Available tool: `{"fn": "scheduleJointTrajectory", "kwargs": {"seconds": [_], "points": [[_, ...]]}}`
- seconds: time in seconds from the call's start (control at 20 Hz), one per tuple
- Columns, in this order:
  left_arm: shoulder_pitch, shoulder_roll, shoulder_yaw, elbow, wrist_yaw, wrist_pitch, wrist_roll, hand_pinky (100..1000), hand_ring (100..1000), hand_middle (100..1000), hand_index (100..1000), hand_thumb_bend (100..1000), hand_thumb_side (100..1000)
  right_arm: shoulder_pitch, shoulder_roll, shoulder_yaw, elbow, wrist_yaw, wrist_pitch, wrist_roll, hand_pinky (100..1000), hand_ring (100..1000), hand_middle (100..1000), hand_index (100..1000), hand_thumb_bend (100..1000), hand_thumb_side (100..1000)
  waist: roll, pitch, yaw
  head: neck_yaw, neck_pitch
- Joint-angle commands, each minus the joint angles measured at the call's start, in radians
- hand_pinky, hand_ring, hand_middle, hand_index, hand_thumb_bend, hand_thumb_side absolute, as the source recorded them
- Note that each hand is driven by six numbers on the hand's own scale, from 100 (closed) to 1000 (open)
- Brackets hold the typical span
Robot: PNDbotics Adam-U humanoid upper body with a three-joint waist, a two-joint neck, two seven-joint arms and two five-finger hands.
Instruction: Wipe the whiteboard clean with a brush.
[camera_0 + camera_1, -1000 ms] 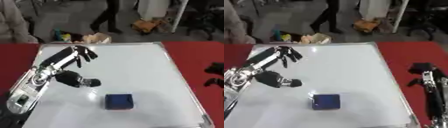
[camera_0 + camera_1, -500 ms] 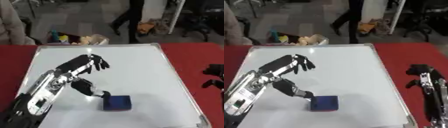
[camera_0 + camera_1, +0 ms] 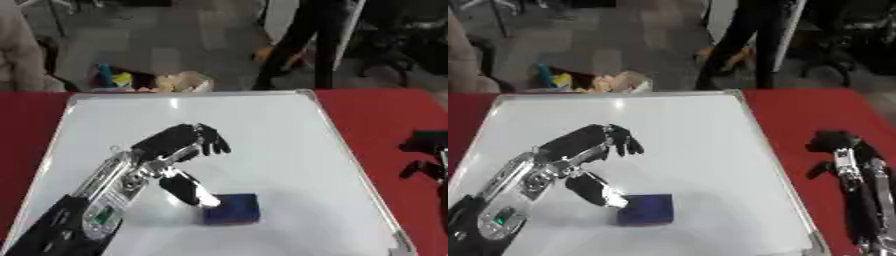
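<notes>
table: red top (image 3: 376,112), you've got it running L to R under everything
on it: whiteboard (image 3: 262,130) lying flat, silver frame, sits abt centre

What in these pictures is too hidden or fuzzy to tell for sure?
- Left hand and blue block: the thumb reaches its edge; blur hides whether they touch.
- Right hand: a dark blur on the red table; finger pose unreadable; cut by the left eye view's edge.
- Whiteboard: any marks lost in glare.
</notes>
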Motion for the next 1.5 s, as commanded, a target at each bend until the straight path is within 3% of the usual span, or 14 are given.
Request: {"fn": "scheduleJointTrajectory", "kwargs": {"seconds": [0.05,1.5], "points": [[-0.015,-0.017,-0.001,0.015,-0.013,-0.011,0.0,405,602,600,758,729,448,-0.01,-0.023,-0.002,-0.022,-0.004,0.0,0.004,355,644,568,674,100,775,0.0,-0.013,-0.002,0.002,-0.008],[0.003,-0.081,-0.012,0.065,-0.05,-0.029,-0.029,400,595,570,748,693,388,-0.011,-0.009,0.007,-0.022,-0.001,0.011,0.007,353,642,564,674,100,778,-0.002,-0.005,-0.006,-0.01,-0.024]]}}
